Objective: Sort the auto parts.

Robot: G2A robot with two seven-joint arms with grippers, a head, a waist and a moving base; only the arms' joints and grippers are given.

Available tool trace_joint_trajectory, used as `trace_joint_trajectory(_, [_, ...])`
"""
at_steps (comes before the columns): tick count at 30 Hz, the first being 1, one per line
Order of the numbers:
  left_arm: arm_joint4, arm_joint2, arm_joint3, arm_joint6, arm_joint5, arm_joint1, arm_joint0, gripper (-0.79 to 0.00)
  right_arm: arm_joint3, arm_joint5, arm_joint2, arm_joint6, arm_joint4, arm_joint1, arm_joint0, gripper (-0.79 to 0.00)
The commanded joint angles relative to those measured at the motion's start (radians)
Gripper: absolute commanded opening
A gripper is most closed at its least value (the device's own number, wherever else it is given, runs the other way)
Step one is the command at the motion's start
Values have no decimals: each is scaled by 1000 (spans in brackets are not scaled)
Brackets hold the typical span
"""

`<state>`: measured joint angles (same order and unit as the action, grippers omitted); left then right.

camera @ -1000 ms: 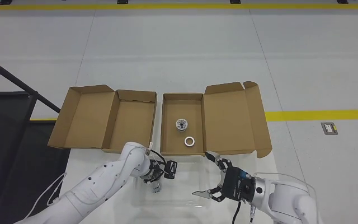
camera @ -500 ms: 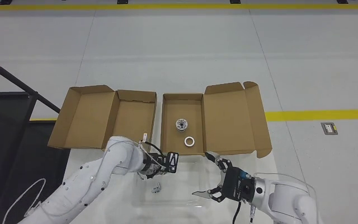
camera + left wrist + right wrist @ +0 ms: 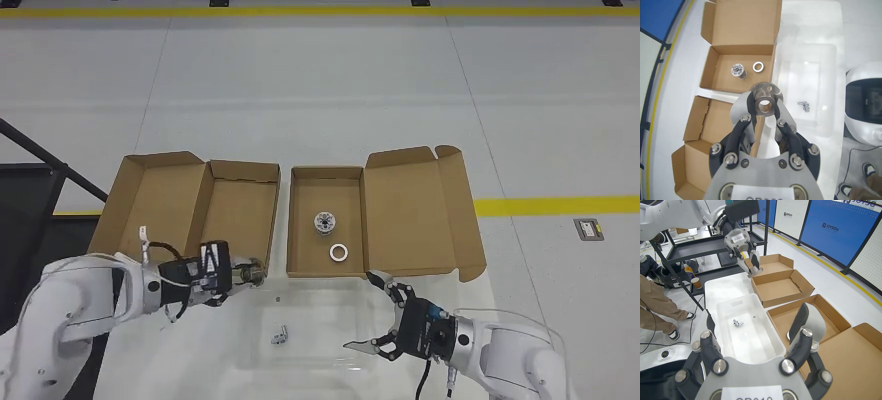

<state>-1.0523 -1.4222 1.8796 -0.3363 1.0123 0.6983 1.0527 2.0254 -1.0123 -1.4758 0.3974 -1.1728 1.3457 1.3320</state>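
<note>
Above the near wall of the left cardboard box [image 3: 240, 215], the left gripper [image 3: 764, 103] is gripping a flanged metal bushing [image 3: 770, 90] by its barrel, jaws closed tight, likely carrying it to be sorted apart from the silver ring [image 3: 758, 66] and toothed hub [image 3: 737, 70] lying in the right cardboard box [image 3: 723, 64]. The right gripper [image 3: 756, 311] is hanging over the clear plastic bin [image 3: 742, 302], jaws spread wide and holding nothing, seemingly readying for the small metal bracket [image 3: 737, 323] lying inside.
</note>
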Motion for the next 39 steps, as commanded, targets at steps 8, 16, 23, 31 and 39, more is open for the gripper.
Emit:
trace_joint_trajectory(8, [-40, -213, 7, 338, 0, -25, 187, -785, 0, 0, 0, 0, 0, 0, 0, 0])
trace_joint_trajectory(16, [-40, -213, 7, 338, 0, -25, 187, -785, 0, 0, 0, 0, 0, 0, 0, 0])
trace_joint_trajectory(23, [12, -207, -24, 353, -57, -18, 202, -785, 0, 0, 0, 0, 0, 0, 0, 0])
trace_joint_trajectory(31, [378, -157, -167, 459, -24, -3, 153, -785, 0, 0, 0, 0, 0, 0, 0, 0])
trace_joint_trajectory(39, [744, 1, -253, 385, 0, 8, 40, -785, 0, 0, 0, 0, 0, 0, 0, 0])
